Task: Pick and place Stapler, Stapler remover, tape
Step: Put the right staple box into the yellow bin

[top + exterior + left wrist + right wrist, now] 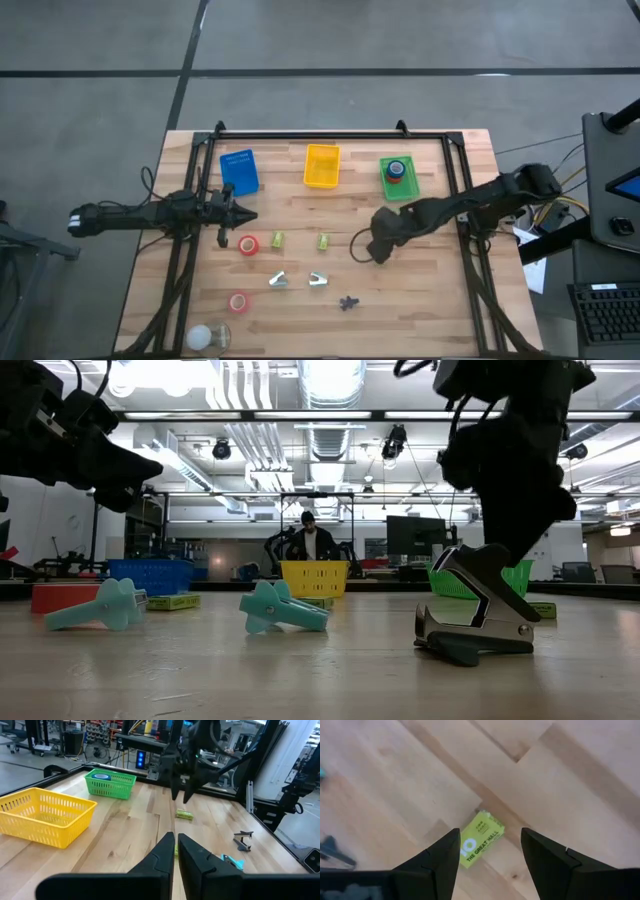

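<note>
A dark staple remover [347,302] [475,625] sits near the table's near edge. Two small teal staplers [278,281] [318,280] [280,608] lie at mid-table. Two red tape rolls [248,244] [238,301] lie left of them. Two yellow-green boxes [277,240] [322,241] rest flat on the wood. My right gripper [490,850] [380,250] is open and hovers to the right of the boxes without touching them. My left gripper [175,852] [240,215] is shut and raised just near the blue basket [238,170].
A yellow basket [321,165] and a green basket [397,177] holding a tape roll stand along the far edge beside the blue one. A clear bulb-like object [205,337] lies at the near left corner. A person stands in the room beyond [308,540].
</note>
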Available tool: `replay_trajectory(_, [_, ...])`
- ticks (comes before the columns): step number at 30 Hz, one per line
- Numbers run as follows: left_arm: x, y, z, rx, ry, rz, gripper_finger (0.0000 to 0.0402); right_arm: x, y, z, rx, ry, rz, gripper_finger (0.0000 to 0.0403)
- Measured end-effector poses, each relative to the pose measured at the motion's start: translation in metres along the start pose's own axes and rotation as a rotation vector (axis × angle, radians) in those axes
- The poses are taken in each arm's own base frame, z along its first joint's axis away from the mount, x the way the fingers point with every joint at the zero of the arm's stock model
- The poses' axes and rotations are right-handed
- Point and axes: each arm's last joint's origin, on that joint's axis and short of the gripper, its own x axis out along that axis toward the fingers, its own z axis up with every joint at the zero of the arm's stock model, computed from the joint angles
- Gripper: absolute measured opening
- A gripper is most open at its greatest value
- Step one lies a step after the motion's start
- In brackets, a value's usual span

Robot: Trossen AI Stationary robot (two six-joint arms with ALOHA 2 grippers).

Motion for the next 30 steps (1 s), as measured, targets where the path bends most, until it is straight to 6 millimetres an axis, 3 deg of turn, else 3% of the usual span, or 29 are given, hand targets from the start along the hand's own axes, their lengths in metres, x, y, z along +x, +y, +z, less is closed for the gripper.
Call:
replay_trajectory(13, [0.000,0.000,0.000,0.000,0.002,0.000,0.0026,0.031,0.014,-0.012,0.014,0.109,-0.017,0.0203])
replay_trajectory(30, [0.000,0.000,0.000,0.000,0.002,0.001,0.0026,0.050,0.022,-0.021,-0.009,0.088,-0.047,0.0203])
